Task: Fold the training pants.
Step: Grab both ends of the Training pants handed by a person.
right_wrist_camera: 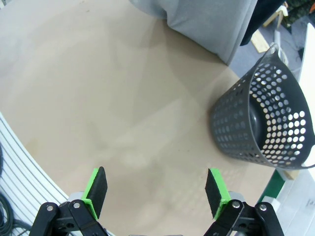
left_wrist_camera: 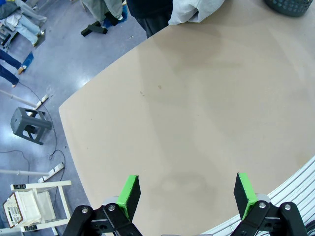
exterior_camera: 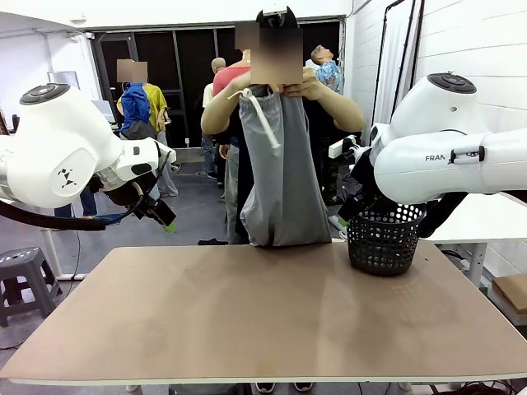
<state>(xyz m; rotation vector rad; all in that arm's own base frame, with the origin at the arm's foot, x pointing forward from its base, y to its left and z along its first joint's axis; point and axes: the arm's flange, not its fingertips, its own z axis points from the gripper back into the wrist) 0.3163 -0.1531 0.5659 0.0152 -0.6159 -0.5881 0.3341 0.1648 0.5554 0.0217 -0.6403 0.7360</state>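
Training pants (exterior_camera: 280, 164) hang, long axis vertical, from a person's hands (exterior_camera: 303, 86) at the far desk (exterior_camera: 247, 321) edge; left claw (left_wrist_camera: 187, 194) and right claw (right_wrist_camera: 156, 189) are wide, empty; right one seems nearer.

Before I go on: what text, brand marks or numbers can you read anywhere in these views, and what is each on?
"FRAN": on the white shell of the right arm, the rest cut off by a joint.
A black logo mark, no letters: on the left arm.
Small label on the white stand on the floor: too small to read.
No print shows on the grey pants or the black basket.
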